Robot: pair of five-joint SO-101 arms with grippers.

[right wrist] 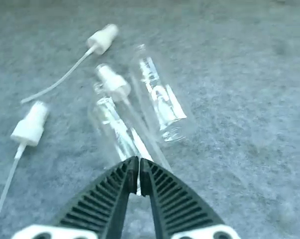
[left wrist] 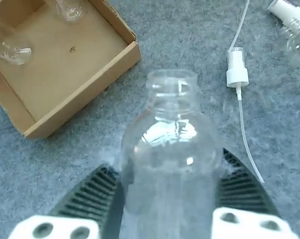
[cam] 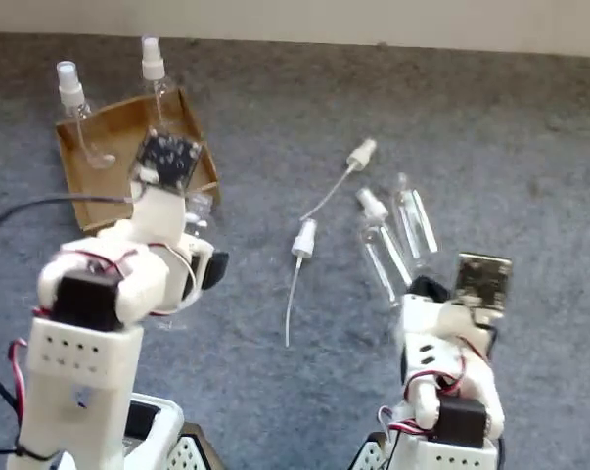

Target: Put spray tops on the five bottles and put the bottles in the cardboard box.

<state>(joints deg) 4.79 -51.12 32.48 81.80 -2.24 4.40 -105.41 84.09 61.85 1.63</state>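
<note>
Far left: shallow brown cardboard box (cam: 71,171)
Inside, rear: two capped clear plastic bottles (cam: 74,113) (cam: 156,83), standing
Beside box's near corner: uncapped clear bottle (left wrist: 172,149)
Centre: two white tubed spray tops (cam: 303,238) (cam: 361,154), apart
Right: two clear bottles (cam: 381,245) (cam: 415,223) lying side by side

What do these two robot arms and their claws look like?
The left arm and right arm are blocky white plastic with black motors and thin red, black and white wires. The left claw and right claw have black ribbed fingers on white bases.

White arms (cam: 79,362), blk servos (cam: 84,299), red wires (cam: 17,364), ribbed blk pincer fingers (right wrist: 110,194).
</note>
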